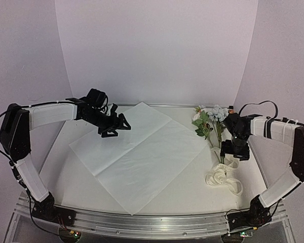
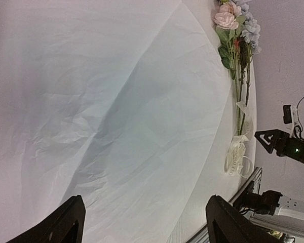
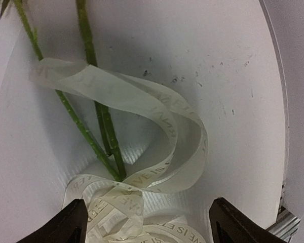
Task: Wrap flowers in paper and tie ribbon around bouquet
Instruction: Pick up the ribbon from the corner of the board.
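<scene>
Right gripper wide open, empty — flowers lie ahead of it, their stems right below, ribbon looped across them. Best to pinch stems only, clear of ribbon. Left gripper open, empty — over paper.

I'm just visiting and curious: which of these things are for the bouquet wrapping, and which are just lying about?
For the job: flowers, white paper sheet, printed ribbon.
Just there: white table, pale backdrop.
</scene>
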Robot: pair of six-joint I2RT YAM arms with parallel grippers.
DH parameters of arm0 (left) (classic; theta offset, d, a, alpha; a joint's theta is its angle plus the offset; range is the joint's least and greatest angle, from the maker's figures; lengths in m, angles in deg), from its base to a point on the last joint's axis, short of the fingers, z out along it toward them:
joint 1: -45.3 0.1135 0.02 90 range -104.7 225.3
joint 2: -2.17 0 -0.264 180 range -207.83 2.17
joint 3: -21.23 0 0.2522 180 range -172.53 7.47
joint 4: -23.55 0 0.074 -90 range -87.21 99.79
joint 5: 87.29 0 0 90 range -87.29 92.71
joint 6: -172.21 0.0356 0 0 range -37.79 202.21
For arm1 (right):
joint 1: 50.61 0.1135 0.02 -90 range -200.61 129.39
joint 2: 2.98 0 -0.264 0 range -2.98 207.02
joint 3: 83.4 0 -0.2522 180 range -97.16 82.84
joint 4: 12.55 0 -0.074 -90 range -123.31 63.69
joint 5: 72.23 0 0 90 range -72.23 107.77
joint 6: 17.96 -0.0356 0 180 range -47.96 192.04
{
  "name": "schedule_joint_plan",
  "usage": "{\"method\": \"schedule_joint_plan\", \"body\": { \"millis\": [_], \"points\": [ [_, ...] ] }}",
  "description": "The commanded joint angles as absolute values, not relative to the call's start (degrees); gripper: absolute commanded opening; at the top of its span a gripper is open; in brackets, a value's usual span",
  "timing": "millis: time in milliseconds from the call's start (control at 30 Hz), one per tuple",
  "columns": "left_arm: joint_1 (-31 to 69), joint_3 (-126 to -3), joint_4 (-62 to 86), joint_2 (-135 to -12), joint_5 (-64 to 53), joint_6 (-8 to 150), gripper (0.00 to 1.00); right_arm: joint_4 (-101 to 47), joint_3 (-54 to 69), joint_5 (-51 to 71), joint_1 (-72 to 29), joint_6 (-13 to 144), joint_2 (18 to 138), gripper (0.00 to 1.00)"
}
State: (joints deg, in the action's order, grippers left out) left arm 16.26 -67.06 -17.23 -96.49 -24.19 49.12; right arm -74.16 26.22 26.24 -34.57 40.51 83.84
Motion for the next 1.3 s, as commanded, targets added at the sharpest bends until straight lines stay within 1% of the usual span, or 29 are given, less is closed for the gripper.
{"method": "schedule_joint_plan", "body": {
  "millis": [0,100,233,600,800,867,900,1000,1033,1067,1100,1267],
  "points": [
    [16.3,-66.9,-15.1,-93.2,-25.0,48.8,0.85,-74.0,28.1,29.4,-36.8,31.3,85.1,0.86],
    [16.3,-67.1,-15.3,-93.7,-25.2,48.9,0.85,-74.0,27.4,30.1,-37.5,28.8,87.1,0.86],
    [16.3,-67.5,-15.5,-93.9,-25.4,49.0,0.84,-73.9,27.1,30.5,-38.3,25.0,89.6,0.84],
    [16.3,-68.2,-16.4,-94.5,-25.6,49.4,0.84,-71.6,28.9,30.2,-39.1,19.2,93.5,0.75],
    [16.3,-68.2,-16.6,-94.3,-25.7,49.0,0.83,-70.4,29.6,30.0,-39.1,18.8,93.3,0.66],
    [16.3,-68.1,-16.5,-94.0,-25.7,48.8,0.83,-70.4,29.5,29.6,-39.1,18.7,93.4,0.6],
    [16.3,-68.1,-16.6,-93.9,-25.7,48.7,0.83,-70.3,29.6,29.4,-39.1,18.6,93.4,0.53],
    [16.3,-68.0,-16.7,-93.4,-25.7,48.5,0.83,-70.0,30.0,28.9,-39.1,18.4,93.1,0.24],
    [16.3,-68.0,-16.8,-93.2,-25.7,48.5,0.83,-70.0,30.6,29.0,-39.1,18.3,92.4,0.13],
    [16.3,-67.9,-16.8,-92.9,-25.6,48.5,0.83,-70.0,31.3,29.3,-39.1,18.3,91.5,0.05],
    [16.3,-67.7,-16.8,-92.6,-25.6,48.5,0.82,-70.0,32.2,29.7,-39.1,18.3,90.2,0.01],
    [16.3,-66.5,-16.7,-90.9,-25.5,48.1,0.83,-74.0,36.5,34.0,-39.1,20.2,78.9,0.0]
  ]
}}
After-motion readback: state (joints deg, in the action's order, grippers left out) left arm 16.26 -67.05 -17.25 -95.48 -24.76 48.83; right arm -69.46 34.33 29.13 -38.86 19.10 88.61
